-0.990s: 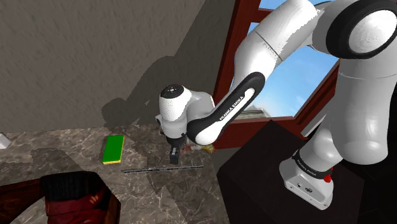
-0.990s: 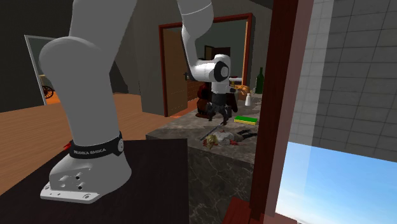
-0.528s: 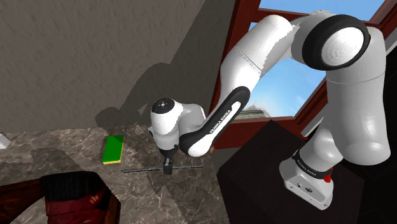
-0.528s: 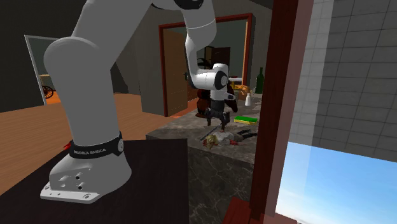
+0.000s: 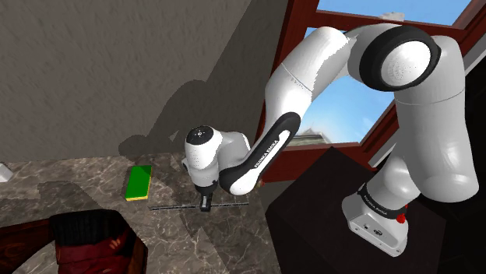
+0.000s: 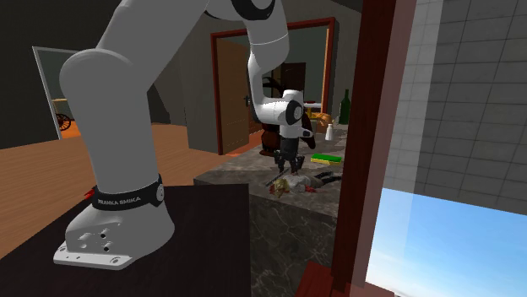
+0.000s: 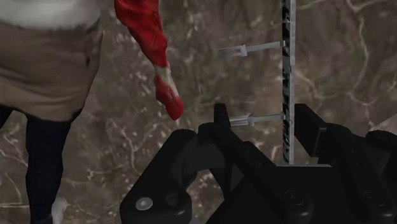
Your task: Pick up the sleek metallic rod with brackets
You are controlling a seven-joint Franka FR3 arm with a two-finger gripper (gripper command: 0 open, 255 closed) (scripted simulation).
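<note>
1. One green bottle (image 6: 344, 105) was seen near the marble counter's (image 5: 78, 175) far end; its contents could not be told.
2. The gripper (image 7: 264, 124) was held astride the rod (image 7: 288, 76), jaws moderately apart, nothing gripped.
3. One rod with two brackets (image 7: 254, 48) was laid flat near the counter's stand-side edge; one green sponge (image 5: 139, 182) and one doll (image 7: 51, 70) were counted.

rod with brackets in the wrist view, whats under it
The rod lies flat on the brown marbled countertop, with the open gripper straddling it. Its near end is hidden behind the gripper's body.
</note>
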